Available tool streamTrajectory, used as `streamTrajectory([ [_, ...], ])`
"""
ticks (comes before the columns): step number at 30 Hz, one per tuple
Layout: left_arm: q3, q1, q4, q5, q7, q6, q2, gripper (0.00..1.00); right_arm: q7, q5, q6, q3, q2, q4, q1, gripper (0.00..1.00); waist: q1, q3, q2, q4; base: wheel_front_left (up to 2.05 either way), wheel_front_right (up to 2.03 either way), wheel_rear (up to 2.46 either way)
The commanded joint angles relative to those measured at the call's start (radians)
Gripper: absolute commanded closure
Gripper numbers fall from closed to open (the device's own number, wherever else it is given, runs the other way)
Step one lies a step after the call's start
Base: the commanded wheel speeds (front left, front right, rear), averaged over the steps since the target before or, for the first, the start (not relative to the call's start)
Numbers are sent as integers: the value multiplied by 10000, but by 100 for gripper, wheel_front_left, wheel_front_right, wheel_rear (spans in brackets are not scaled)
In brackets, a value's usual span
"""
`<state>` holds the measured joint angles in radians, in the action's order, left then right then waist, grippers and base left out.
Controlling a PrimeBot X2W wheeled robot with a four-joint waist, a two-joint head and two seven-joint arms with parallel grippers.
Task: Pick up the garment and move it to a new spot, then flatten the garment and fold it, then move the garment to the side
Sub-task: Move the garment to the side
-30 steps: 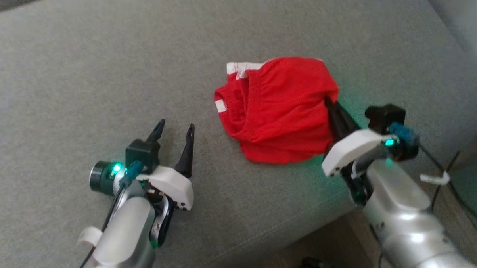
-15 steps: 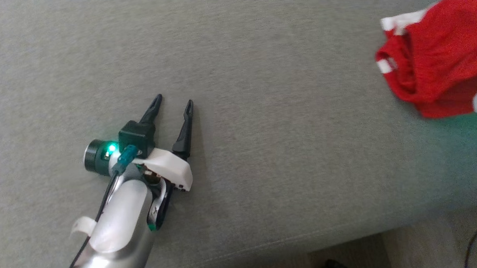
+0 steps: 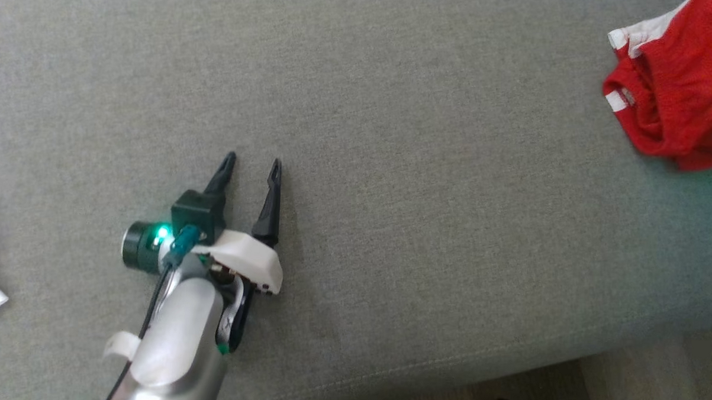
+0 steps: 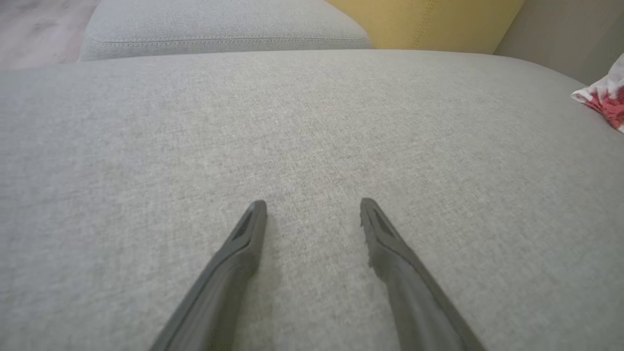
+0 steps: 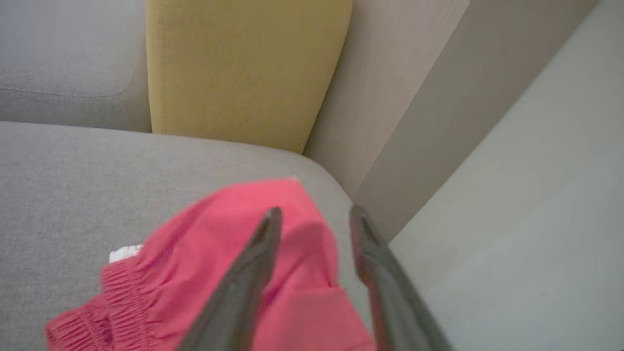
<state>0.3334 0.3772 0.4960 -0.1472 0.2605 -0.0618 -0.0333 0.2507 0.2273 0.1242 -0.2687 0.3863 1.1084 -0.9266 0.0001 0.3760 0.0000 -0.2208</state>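
I look down on a broad grey woven-fabric sofa seat (image 3: 394,136), evenly lit. At its back stands a mustard-yellow upholstered cushion (image 5: 243,68), with a rounded grey fabric cushion (image 4: 219,24) beside it and a flat beige wall panel (image 5: 404,97) on its other side. Pale wood-tone floor (image 3: 640,381) shows past the seat's front edge.

The right end effector (image 5: 316,211) has opened, releasing the garment (image 5: 195,253).

There's the garment (image 3: 674,87) (image 5: 185,253): bright red mesh, white striped trim peeking out, crumpled in a loose heap on the grey sofa seat (image 3: 393,166), close to the seat's right-hand edge, its gathered hem towards the seat's middle.
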Motion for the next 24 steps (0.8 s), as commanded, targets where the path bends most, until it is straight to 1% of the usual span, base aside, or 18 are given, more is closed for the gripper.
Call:
streamTrajectory([
  [1,-328,-193,-121,-83,13,-87,-171,0,110,325,65,-14,8,-702,250,0,-1,-144,0,25,0,0,0],
  [4,-367,-281,-162,-165,13,-170,-170,0,110,467,65,-314,-340,-1454,447,0,-1,-369,0,105,0,0,0],
  [6,-436,-368,-212,-212,13,-260,-170,0,110,325,65,-288,-750,-2018,583,0,-1,-544,0,192,0,0,0],
  [10,-669,-596,-423,-295,13,-513,-170,0,110,-297,65,310,-1662,-3113,1102,0,-1,-934,0,460,0,0,0],
  [15,-855,-979,-586,-443,13,-761,-170,0,110,-1106,65,1272,-2670,-4129,2328,0,-1,-1450,0,1020,0,0,0],
  [20,-1007,-1385,-707,-571,13,-978,-170,0,110,-1732,65,1809,-3190,-4830,3847,0,-1,-1923,0,1645,0,0,0],
  [24,-1164,-1700,-791,-544,13,-1100,-170,0,110,-2106,65,1969,-3337,-5154,4827,0,-1,-2266,0,2029,0,0,0],
])
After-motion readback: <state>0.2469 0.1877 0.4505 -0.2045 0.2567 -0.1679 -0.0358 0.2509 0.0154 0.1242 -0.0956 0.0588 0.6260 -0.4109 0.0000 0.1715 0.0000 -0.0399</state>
